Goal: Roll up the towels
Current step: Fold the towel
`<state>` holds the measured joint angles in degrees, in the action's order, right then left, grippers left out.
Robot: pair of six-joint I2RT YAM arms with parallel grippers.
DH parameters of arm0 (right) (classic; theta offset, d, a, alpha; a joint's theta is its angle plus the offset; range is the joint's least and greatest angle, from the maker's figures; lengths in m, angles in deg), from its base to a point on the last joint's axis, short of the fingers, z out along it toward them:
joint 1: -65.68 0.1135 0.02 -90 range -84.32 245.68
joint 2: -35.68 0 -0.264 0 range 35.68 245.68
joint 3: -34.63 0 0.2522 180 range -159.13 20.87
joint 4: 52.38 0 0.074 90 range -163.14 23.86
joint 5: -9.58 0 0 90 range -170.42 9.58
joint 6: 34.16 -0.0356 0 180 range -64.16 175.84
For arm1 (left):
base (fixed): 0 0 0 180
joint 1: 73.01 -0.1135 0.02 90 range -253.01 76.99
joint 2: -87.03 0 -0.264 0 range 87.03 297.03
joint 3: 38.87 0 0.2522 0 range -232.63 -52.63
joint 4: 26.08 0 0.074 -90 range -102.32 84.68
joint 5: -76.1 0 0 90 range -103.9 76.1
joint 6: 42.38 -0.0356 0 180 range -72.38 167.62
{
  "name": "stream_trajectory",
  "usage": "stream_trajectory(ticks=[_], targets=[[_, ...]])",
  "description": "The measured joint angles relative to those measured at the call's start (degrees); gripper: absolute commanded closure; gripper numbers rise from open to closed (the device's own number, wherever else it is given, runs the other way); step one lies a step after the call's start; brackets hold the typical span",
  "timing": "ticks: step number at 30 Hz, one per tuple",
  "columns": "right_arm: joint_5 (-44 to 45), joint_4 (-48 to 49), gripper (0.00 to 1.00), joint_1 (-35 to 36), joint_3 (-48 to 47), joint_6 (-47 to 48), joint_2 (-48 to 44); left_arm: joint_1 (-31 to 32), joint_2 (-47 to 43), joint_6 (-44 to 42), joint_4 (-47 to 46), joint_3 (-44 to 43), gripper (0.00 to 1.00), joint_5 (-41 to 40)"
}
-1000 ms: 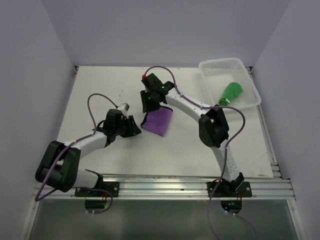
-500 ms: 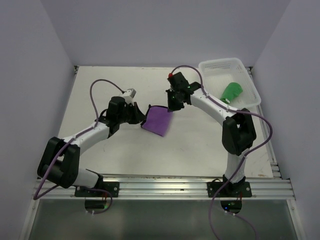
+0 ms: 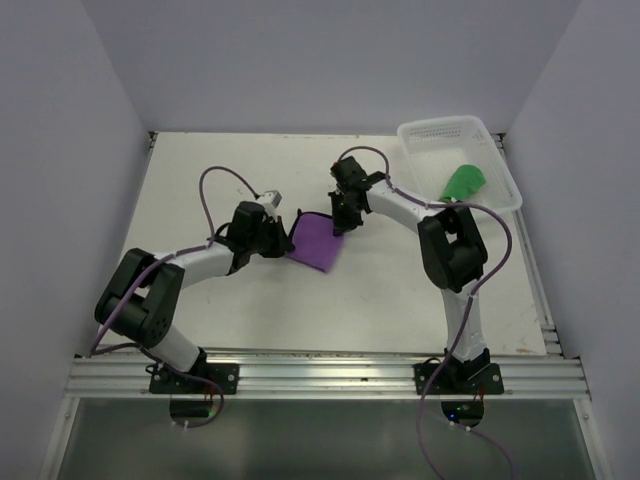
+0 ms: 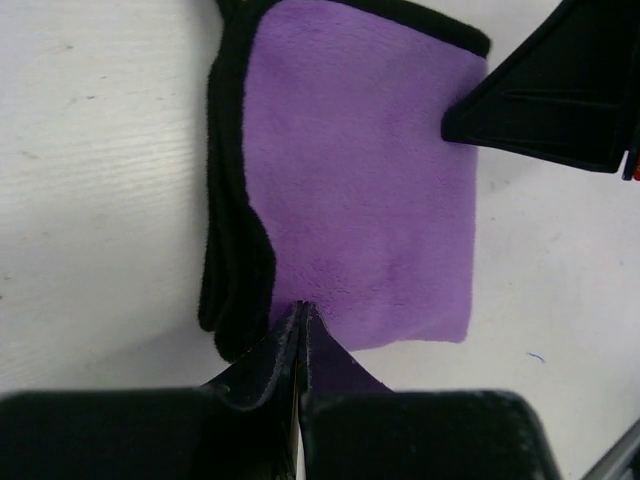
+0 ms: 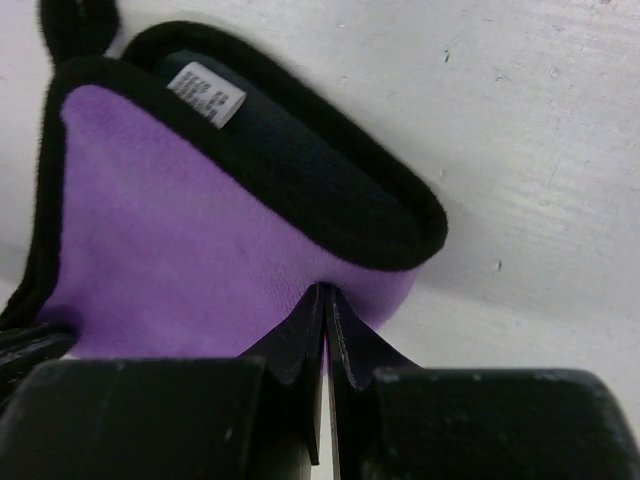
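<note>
Both arms have closed in on the purple towel (image 3: 316, 243) since a second ago: the left fingers (image 3: 285, 240), then apart and short of it, now meet at its left edge, and the right fingers (image 3: 340, 222) have shifted from above it to its far right corner. This towel lies folded at the middle of the tabletop (image 3: 220, 180), purple face up, with black edging along its left side.

In the left wrist view the left fingers (image 4: 298, 335) are pressed together, pinching the near edge of the purple towel (image 4: 360, 180). In the right wrist view the right fingers (image 5: 325, 310) are likewise closed on the purple towel (image 5: 170, 240), where its black back (image 5: 300, 170) curls over and a small white label (image 5: 205, 93) shows.

At the far right corner of the tabletop, the green towel (image 3: 463, 183) lies bunched inside the white basket (image 3: 440, 128).
</note>
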<state>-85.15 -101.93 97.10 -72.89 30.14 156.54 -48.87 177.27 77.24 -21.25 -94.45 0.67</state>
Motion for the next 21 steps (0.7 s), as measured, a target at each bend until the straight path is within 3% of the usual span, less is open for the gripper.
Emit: stream_trajectory(ticks=[7,15,21], targets=[[-1.5,0.9,0.92,-1.0,0.0,0.0,2.6,0.0,2.8,0.9,0.3,1.7,1.0,-5.7],[-2.1,0.6,0.83,-1.0,-0.6,0.9,2.3,0.0,2.8,3.2,-3.9,4.2,1.0,-6.1],[-2.1,-0.6,0.89,-0.1,-0.5,2.0,-3.0,0.0,2.1,4.3,-6.7,6.1,1.0,-6.0]])
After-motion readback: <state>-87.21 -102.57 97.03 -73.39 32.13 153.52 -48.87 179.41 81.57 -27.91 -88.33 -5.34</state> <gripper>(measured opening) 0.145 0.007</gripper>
